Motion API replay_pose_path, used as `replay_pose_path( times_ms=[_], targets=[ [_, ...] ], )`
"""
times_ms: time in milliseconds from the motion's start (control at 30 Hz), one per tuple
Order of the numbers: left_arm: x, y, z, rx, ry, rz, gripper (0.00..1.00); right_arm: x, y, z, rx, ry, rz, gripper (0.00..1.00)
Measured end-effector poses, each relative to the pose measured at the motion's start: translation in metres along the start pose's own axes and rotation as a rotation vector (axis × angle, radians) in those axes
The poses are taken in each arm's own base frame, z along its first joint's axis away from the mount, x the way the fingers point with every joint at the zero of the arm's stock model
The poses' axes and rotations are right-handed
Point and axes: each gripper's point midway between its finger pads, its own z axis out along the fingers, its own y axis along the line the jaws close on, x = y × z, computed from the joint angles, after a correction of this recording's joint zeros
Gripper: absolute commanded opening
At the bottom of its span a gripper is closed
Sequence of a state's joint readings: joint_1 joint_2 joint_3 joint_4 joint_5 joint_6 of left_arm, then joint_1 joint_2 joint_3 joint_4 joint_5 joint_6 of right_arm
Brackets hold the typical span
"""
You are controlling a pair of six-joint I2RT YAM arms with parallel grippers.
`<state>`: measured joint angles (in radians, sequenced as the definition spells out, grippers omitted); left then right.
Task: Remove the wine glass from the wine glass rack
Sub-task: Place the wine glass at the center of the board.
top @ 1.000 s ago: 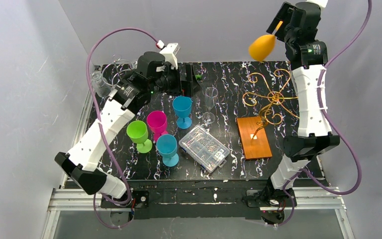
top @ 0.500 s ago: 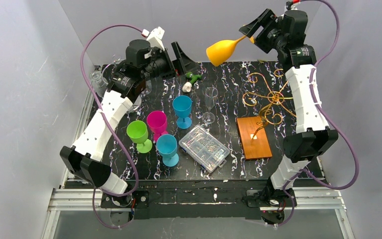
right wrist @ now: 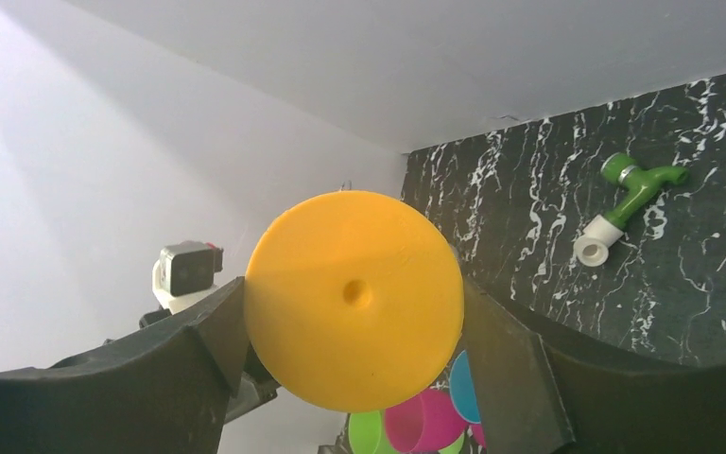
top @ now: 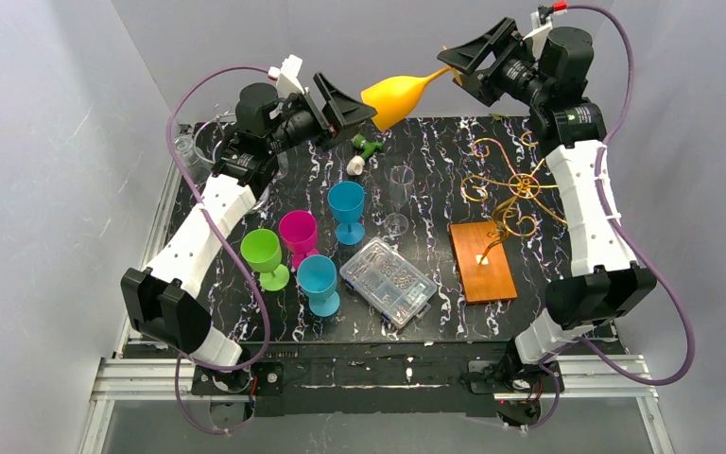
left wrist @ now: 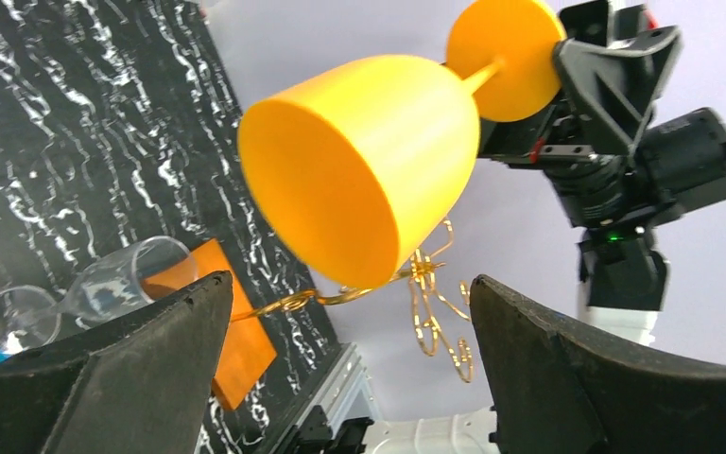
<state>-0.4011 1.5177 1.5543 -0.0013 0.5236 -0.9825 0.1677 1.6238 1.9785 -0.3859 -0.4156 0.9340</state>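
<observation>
Near: clear compartment box (top: 388, 282) and coloured goblets (top: 299, 232) on the tabletop (top: 454, 322).
Middle: wine glass rack (top: 482, 263), upright, no glass on its gold arms.
Far, aloft: yellow wine glass (top: 394, 95), lying sideways, foot clamped in the right pincer (top: 456, 66). Left pincer (left wrist: 348, 293) spread wide, facing the bowl's mouth, just beside it.
Status: glass is off the rack; a handover or set-down is probably still to do.

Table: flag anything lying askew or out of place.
A green-and-white tap-shaped piece lies on its side near the far edge of the table. The clear compartment box sits diagonally. The wine glass is held sideways in mid-air. Nothing looks spilled or broken.
</observation>
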Motion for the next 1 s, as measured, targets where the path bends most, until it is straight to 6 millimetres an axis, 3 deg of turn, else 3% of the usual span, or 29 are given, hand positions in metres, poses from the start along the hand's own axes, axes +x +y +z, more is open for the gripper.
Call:
replay_pose_path(
  times_ms=[233,533,800,867,933,1000],
  targets=[
    [-0.005,-0.023,-0.002,0.092,0.0,-0.038,0.8,0.013,0.001,0.003,-0.064,0.044,0.058,0.56],
    [-0.001,-0.035,0.001,0.167,0.041,-0.114,0.45,0.037,-0.014,0.007,-0.075,0.111,0.135,0.56],
    [0.011,-0.03,-0.006,0.172,0.059,-0.188,0.09,0.052,0.002,-0.017,-0.127,0.116,0.126,0.57],
    [0.015,-0.036,-0.013,0.184,0.057,-0.199,0.0,0.059,0.002,-0.02,-0.127,0.123,0.134,0.59],
    [0.016,-0.047,-0.022,0.21,0.049,-0.198,0.0,0.067,0.001,-0.022,-0.124,0.134,0.156,0.63],
    [0.018,-0.054,-0.032,0.223,0.036,-0.195,0.0,0.075,0.006,-0.024,-0.128,0.147,0.17,0.76]
  ],
)
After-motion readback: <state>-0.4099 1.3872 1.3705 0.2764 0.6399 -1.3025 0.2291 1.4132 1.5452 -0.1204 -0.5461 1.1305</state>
